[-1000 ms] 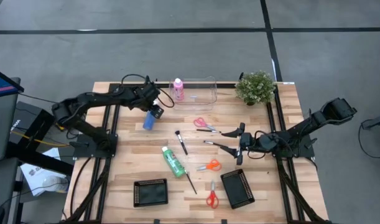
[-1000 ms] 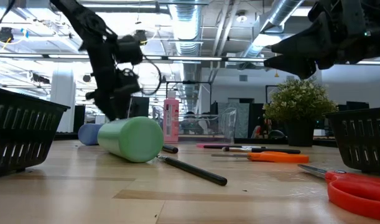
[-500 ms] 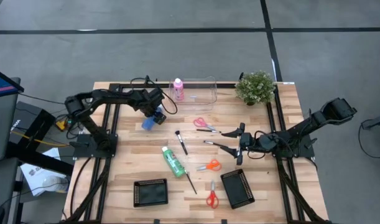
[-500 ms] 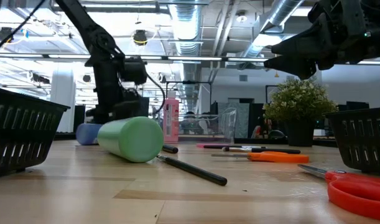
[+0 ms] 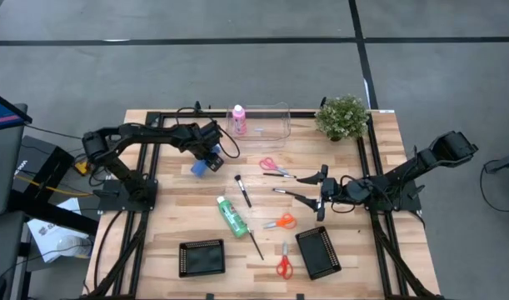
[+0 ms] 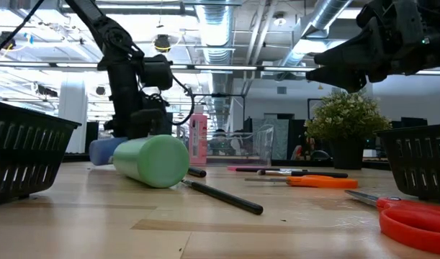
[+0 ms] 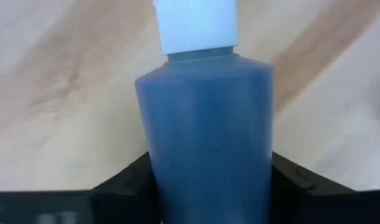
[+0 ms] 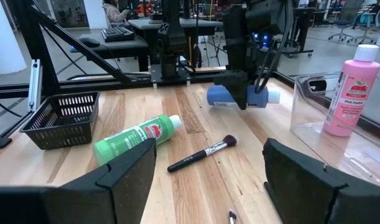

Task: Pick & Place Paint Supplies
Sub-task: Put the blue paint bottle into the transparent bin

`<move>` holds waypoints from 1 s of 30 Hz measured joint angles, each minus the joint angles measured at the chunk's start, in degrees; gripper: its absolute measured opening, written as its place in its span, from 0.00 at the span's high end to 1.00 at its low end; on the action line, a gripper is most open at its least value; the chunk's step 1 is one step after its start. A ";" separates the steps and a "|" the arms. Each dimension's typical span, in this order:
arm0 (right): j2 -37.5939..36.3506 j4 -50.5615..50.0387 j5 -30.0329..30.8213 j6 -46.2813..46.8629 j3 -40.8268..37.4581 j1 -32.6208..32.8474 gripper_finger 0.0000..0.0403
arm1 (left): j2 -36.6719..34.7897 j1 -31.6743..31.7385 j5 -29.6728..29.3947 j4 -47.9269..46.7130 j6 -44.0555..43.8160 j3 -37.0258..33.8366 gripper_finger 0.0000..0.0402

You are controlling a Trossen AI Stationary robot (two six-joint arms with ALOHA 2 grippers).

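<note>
A blue paint bottle [image 5: 198, 167] with a white cap [image 7: 196, 25] lies on its side at the table's far left. My left gripper [image 5: 207, 155] stands over it, shut on it. The green bottle [image 5: 232, 215] lies on its side mid-table, between two dark-handled brushes [image 5: 242, 190] [image 5: 254, 242]. The pink bottle [image 5: 238, 119] stands upright in a clear container [image 5: 271, 122] at the far edge. My right gripper [image 5: 321, 190] hangs open above the table's right half, holding nothing. My left gripper pinches the blue bottle's body [image 7: 162, 180] between its two fingers [image 7: 124, 186], one on each long side. The fingers come from above, pointing steeply down, and lie across the bottle. The bottle lies on its side on the table [image 8: 224, 95].
A potted plant [image 5: 342, 117] stands at the far right. Pink scissors [image 5: 276, 167], orange scissors [image 5: 281, 222] and red scissors [image 5: 283, 260] lie right of centre. Two black baskets [image 5: 202, 257] [image 5: 318, 252] stand at the near edge. A third brush [image 5: 286, 194] lies by my right gripper.
My left gripper has come down and toward the table's near edge onto the blue bottle, which stays lying on the table.
</note>
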 joint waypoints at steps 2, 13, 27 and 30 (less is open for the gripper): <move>-0.01 -0.12 0.04 0.00 0.00 0.00 0.31 | -0.08 -0.62 -0.35 -0.03 -0.09 0.00 0.61; 0.00 -1.07 0.04 0.15 0.00 0.00 0.31 | -3.71 -7.77 -5.16 -0.82 0.08 0.00 0.60; 14.35 26.67 -7.84 -7.31 0.65 -7.67 0.31 | -28.79 -15.17 -5.21 38.48 5.18 -17.79 0.61; 19.66 31.71 -17.83 -6.50 3.53 -13.95 0.31 | -30.30 -15.32 -3.34 48.22 8.13 -21.42 0.61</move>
